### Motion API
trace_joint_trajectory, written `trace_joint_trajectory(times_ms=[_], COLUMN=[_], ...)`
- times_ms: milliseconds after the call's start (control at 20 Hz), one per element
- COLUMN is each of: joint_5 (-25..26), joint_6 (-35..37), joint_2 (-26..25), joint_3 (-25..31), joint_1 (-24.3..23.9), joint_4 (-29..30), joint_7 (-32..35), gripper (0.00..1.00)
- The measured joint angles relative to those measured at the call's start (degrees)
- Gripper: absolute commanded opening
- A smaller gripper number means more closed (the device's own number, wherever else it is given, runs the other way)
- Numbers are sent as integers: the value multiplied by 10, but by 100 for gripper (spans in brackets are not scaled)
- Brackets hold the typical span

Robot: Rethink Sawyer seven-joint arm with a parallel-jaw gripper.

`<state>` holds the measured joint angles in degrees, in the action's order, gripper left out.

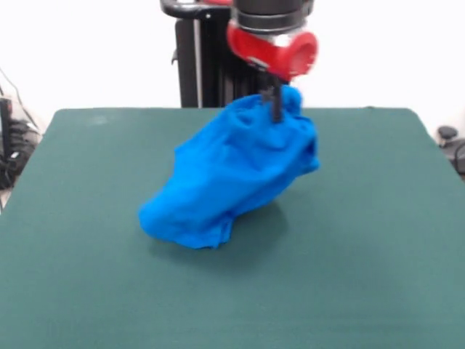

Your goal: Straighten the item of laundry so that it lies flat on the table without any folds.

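A bright blue item of laundry (229, 178) hangs bunched and folded from my gripper (277, 109), which is shut on its upper edge above the far middle of the table (363, 254). The cloth's top is lifted off the green surface. Its lower left end (182, 222) hangs clear of the table. No print shows on the fabric. The red wrist (276, 47) comes down just above the pinch point.
Dark green table cloth stretches wide on all sides of the garment. The black pedestal (200, 58) stands behind the far edge. Cables and dark gear lie off the table at the left (11, 145) and right (450, 142).
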<state>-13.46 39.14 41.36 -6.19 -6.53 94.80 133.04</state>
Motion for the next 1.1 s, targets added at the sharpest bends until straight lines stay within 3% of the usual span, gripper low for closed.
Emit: trace_joint_trajectory(times_ms=[650, 1100], joint_5=[-97, -137], joint_6=[-3, 28], joint_2=[-12, 23], joint_3=[5, 5], joint_1=[66, 111], joint_4=[0, 0], joint_7=[3, 36], gripper=[0, 0])
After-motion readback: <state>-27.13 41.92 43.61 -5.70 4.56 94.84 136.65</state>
